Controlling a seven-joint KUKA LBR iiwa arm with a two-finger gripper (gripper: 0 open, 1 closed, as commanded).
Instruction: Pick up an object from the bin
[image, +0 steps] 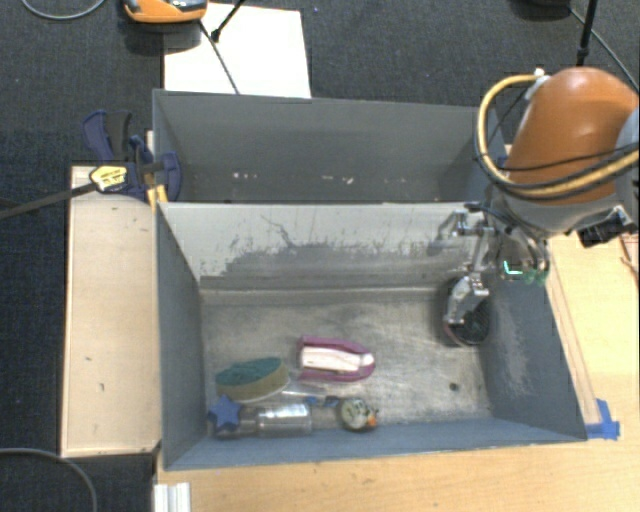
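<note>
The arm reaches in from the right, its metal gripper (468, 300) hanging low by the grey metal bin's (320, 240) right wall, just over a small dark rounded thing (470, 330). Whether it is open cannot be told. Well apart, front left, lie a glossy purple-and-white oblong case (337, 360), a teal round sponge (250, 376) and a clear plastic bottle (268, 418).

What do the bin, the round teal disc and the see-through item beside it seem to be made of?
Bin: grey sheet metal, matt, with scuffs on its back wall.
Teal disc: probably sponge or foam, dull, with a tan lower layer.
See-through item: likely clear plastic, glossy.
</note>
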